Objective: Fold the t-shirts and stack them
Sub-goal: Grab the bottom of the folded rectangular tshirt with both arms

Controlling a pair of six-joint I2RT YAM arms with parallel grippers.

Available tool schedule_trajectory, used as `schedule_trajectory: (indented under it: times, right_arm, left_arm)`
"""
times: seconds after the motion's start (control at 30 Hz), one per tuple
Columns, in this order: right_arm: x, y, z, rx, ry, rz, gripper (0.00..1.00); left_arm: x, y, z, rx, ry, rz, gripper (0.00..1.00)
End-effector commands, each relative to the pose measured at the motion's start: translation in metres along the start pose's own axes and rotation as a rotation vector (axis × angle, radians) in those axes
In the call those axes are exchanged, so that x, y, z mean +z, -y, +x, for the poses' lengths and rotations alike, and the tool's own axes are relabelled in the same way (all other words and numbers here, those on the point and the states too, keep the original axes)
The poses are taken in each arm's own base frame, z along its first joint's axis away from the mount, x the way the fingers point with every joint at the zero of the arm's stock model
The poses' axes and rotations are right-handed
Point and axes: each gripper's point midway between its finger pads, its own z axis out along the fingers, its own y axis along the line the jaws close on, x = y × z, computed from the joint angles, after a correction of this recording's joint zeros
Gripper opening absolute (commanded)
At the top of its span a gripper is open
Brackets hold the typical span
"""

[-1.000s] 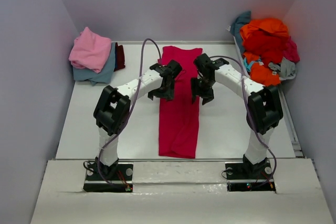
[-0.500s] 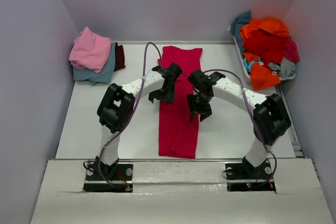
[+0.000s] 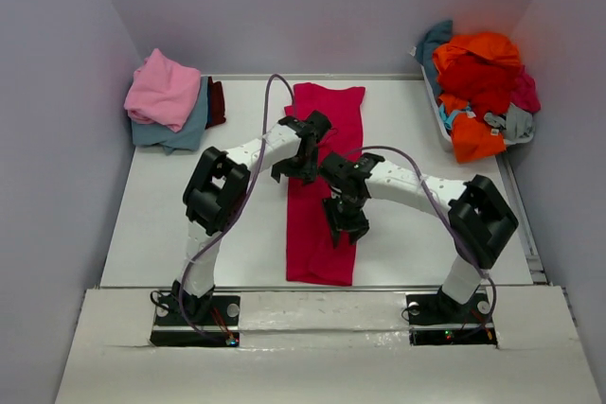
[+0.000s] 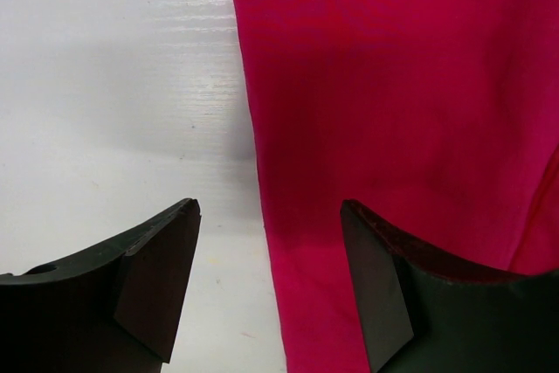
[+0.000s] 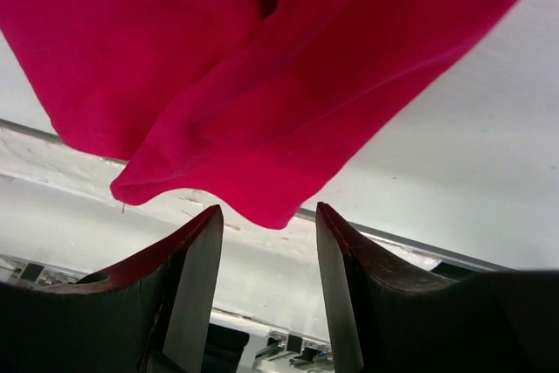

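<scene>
**Top external.** Magenta-red t-shirt point(image 3: 317, 234) laid as a long narrow strip down the middle of the table point(image 3: 170, 224), from upper centre to lower centre of the frame. Over the strip's left edge, just above frame centre, the left gripper point(image 3: 295, 169), jaws apart. Over its right side, just below centre, the right gripper point(image 3: 343, 229), jaws apart. At upper left a folded stack (pink tee point(image 3: 163, 90) on top, dusty blue tee point(image 3: 175, 131) beneath, maroon tee point(image 3: 217, 101) showing at the side). At upper right a loose heap of tees point(image 3: 478, 78), orange and red uppermost.

**Left wrist.** Magenta-red t-shirt point(image 4: 402, 85) filling the right half, bare table point(image 4: 113, 67) on the left. Straight cloth edge running down between the spread jaws of the left gripper point(image 4: 271, 211), nothing clamped.

**Right wrist.** Magenta-red t-shirt point(image 5: 262, 58) across the upper frame, its hem corner just above the gap of the right gripper point(image 5: 266, 211). Jaws parted, not closed on the cloth. Table point(image 5: 472, 155) at right.
</scene>
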Motion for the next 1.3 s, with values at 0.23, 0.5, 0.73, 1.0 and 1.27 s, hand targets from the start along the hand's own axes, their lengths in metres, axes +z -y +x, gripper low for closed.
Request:
schedule_trajectory:
  times: [0.23, 0.5, 0.73, 1.0, 1.27]
  right_arm:
    - [0.025, -0.039, 0.053, -0.038, -0.024, 0.015, 0.52]
    - [0.035, -0.034, 0.082, -0.022, -0.018, 0.075, 0.52]
    - [0.039, -0.028, 0.082, -0.020, -0.007, 0.116, 0.51]
    - [0.045, -0.026, 0.078, -0.015, 0.007, 0.163, 0.47]
    - [0.050, -0.027, 0.072, -0.015, 0.021, 0.198, 0.47]
  left_arm:
    - [-0.012, -0.012, -0.002, -0.010, 0.030, 0.007, 0.77]
    - [-0.013, -0.024, 0.002, -0.036, 0.047, 0.009, 0.77]
    - [-0.013, -0.028, 0.009, -0.043, 0.045, 0.010, 0.77]
    - [-0.013, -0.030, 0.013, -0.043, 0.045, 0.006, 0.77]
    - [-0.015, -0.031, 0.014, -0.042, 0.046, 0.010, 0.77]
